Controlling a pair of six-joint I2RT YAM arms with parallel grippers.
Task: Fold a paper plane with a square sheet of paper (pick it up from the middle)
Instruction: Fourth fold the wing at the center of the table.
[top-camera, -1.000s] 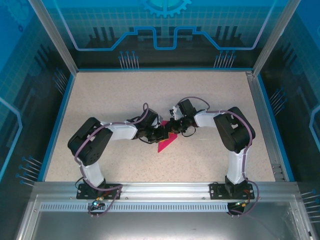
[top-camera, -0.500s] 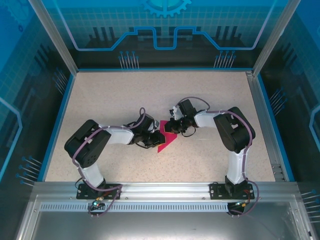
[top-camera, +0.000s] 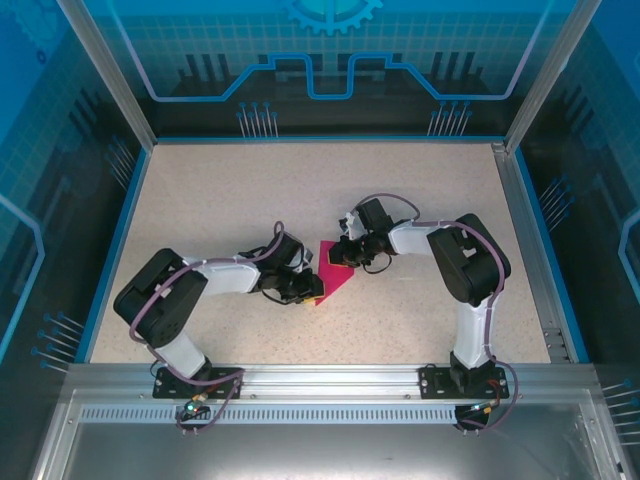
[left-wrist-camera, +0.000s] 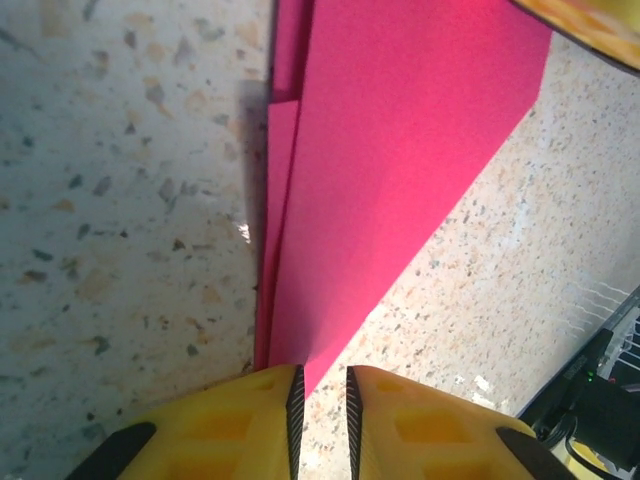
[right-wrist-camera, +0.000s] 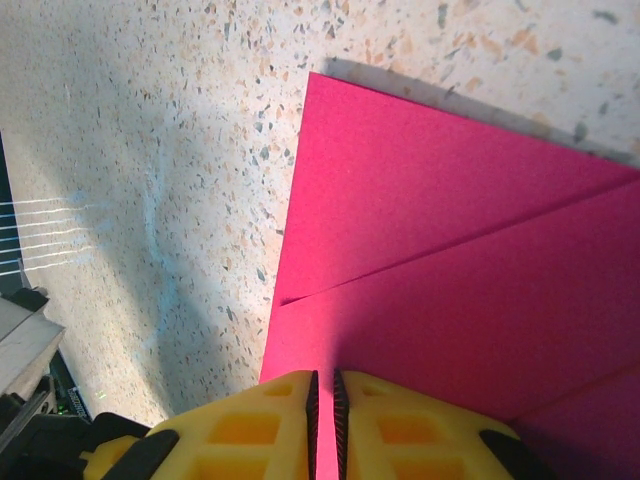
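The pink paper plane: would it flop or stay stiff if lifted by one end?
Probably light and bendy: the paper plane is thin sheet lying flat on the table. Its stacked folds along one edge likely stiffen it lengthwise. Pushed, it would probably slide rather than tip.

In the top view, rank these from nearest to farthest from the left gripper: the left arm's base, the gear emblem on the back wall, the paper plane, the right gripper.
From the left gripper:
1. paper plane, its tip right at the fingertips.
2. right gripper, just beyond, at the plane's far end.
3. left arm's base, near-left edge.
4. gear emblem, far back wall.
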